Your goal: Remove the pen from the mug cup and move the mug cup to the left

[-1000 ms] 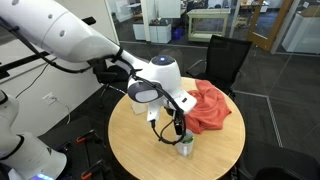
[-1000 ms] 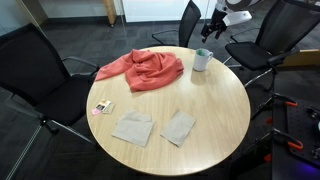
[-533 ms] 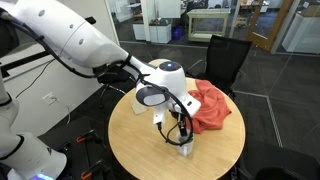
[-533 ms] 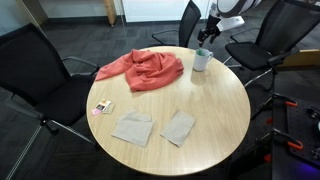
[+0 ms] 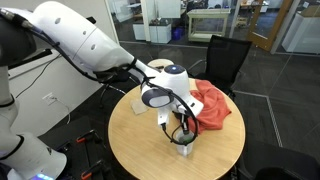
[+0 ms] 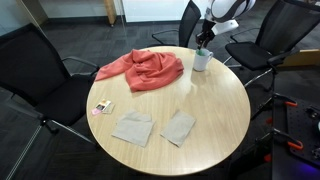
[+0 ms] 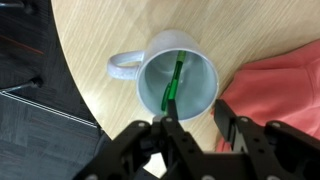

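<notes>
The pen leans tilted inside the mug cup, upper end near the rim on the gripper side. The mug cup stands upright on the round table, handle twd the table edge, just beside the red cloth. The gripper hangs directly over the mug w/ jaws apart, holding nothing; one finger is close to the pen top. In an exterior view, two pale cards lie well apart from the mug.

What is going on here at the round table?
A robot arm hangs over the mug, which stands on the table beside a red cloth. Its jaws are open just above the rim, close to the green pen leaning inside. The pen is not yet gripped.
</notes>
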Tool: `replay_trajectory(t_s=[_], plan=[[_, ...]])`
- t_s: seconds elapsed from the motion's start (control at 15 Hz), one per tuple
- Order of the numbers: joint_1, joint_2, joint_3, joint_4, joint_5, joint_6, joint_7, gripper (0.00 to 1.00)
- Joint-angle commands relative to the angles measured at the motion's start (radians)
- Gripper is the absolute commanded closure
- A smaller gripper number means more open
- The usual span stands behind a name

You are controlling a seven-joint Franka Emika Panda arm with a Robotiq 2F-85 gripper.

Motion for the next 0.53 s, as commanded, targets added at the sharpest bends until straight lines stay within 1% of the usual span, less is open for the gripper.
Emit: replay_trajectory(t_s=[0.0, 0.13, 0.27, 0.47], plan=[[-0.016, 0.017, 0.009, 0.022, -0.006, -0.014, 0.041, 0.56], [-0.018, 0.023, 0.009, 0.021, -0.004, -0.015, 0.051, 0.56], [-0.026, 0.032, 0.011, 0.027, 0.000, -0.021, 0.053, 0.55], [-0.032, 0.043, 0.013, 0.033, 0.003, -0.024, 0.059, 0.56]])
